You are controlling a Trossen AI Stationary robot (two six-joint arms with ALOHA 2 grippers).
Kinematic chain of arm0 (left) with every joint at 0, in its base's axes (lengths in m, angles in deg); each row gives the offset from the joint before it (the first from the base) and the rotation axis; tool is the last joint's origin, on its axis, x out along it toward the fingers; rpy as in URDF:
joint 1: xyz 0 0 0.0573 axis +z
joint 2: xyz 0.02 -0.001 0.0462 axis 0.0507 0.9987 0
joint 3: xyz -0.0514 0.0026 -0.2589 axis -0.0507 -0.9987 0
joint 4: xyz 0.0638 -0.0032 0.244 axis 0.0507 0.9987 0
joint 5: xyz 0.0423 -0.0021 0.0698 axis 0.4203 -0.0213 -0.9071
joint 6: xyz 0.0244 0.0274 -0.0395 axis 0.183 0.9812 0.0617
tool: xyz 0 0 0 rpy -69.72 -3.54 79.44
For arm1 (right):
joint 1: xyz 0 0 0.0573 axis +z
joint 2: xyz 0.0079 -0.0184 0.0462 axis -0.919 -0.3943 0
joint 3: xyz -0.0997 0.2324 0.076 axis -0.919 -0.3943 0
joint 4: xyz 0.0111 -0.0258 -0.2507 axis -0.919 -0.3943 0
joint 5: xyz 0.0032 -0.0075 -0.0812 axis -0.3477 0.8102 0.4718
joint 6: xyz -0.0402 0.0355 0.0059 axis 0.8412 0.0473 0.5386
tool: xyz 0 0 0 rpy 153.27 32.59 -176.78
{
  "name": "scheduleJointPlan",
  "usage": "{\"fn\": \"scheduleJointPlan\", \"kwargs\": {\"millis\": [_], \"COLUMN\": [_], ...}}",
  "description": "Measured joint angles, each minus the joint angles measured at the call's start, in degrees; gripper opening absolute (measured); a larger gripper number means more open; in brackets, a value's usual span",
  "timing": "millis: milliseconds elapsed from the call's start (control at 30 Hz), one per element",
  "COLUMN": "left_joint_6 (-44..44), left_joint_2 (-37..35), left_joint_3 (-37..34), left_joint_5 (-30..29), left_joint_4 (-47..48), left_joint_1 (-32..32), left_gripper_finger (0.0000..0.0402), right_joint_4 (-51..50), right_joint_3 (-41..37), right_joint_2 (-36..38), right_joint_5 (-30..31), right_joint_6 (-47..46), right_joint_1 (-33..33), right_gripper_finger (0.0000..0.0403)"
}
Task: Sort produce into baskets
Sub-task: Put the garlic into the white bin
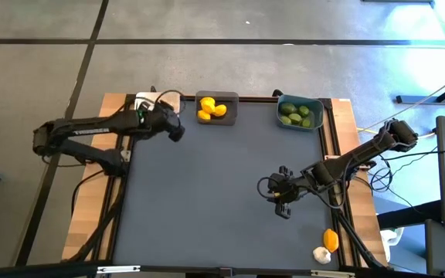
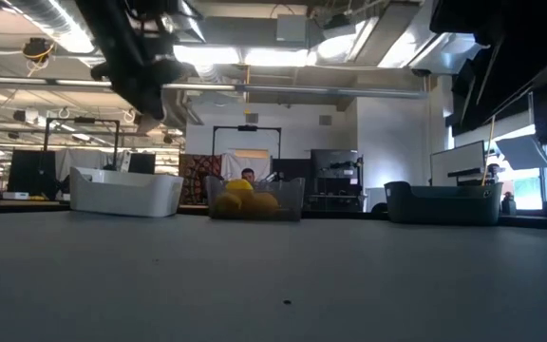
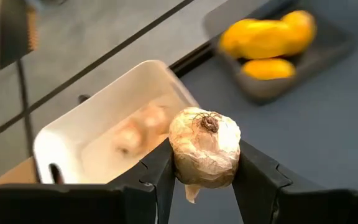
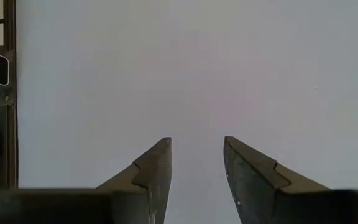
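Observation:
My left gripper (image 1: 175, 130) hangs above the table's far left part, just on the near side of the white basket (image 3: 98, 134), and is shut on a whitish garlic bulb (image 3: 204, 148). Garlic bulbs (image 3: 143, 124) lie in that white basket. The dark grey basket (image 1: 217, 108) holds yellow fruits (image 3: 267, 38). The teal basket (image 1: 299, 112) holds green fruits (image 1: 295, 115). My right gripper (image 4: 197, 163) stands open over bare table at the right (image 1: 283, 202), with nothing between its fingers. An orange fruit (image 1: 331, 238) and a garlic bulb (image 1: 322, 254) rest on the table's near right corner. My left gripper pinches the garlic bulb by two opposite sides (image 3: 178, 163) between its two fingers (image 3: 161, 167). The fingers slant downward toward the far edge. The bulb is lifted clear of the table, its dark root tuft (image 3: 207, 122) turned up toward the wrist camera.
The three baskets stand in a row along the far edge (image 2: 126, 193) (image 2: 254, 199) (image 2: 442, 202). Wooden strips (image 1: 91, 201) border the dark mat on the left and right. The middle of the mat (image 1: 207, 201) is bare.

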Motion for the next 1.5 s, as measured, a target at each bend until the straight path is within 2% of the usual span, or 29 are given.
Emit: {"fn": "scheduleJointPlan", "kwargs": {"millis": [300,633,900,1100,1267,1500], "left_joint_6": [7.2,10.3,12.5,12.6,13.1,11.7], "left_joint_2": [5.3,12.5,18.1,20.3,19.5,14.6], "left_joint_3": [0.0,0.0,0.0,0.0,0.0,0.0], "left_joint_5": [0.9,0.9,1.0,0.6,0.6,0.5], "left_joint_4": [-0.1,-0.2,-0.2,0.1,0.5,-0.2], "left_joint_1": [13.5,21.5,23.5,24.2,23.0,17.8], "left_gripper_finger": [0.0129,0.0129,0.0135,0.0192,0.0227,0.0232], "right_joint_4": [0.0,0.0,0.0,0.0,0.0,0.2], "right_joint_3": [0.0,0.0,0.0,0.0,0.0,0.0], "right_joint_2": [0.0,0.0,0.0,0.0,0.0,0.0], "right_joint_5": [0.0,3.0,3.0,3.0,2.9,3.4], "right_joint_6": [0.0,0.1,0.1,0.1,0.1,0.5], "right_joint_1": [0.0,0.0,0.0,0.0,0.0,-0.1], "right_gripper_finger": [0.0147,0.0147,0.0147,0.0147,0.0147,0.0147]}}
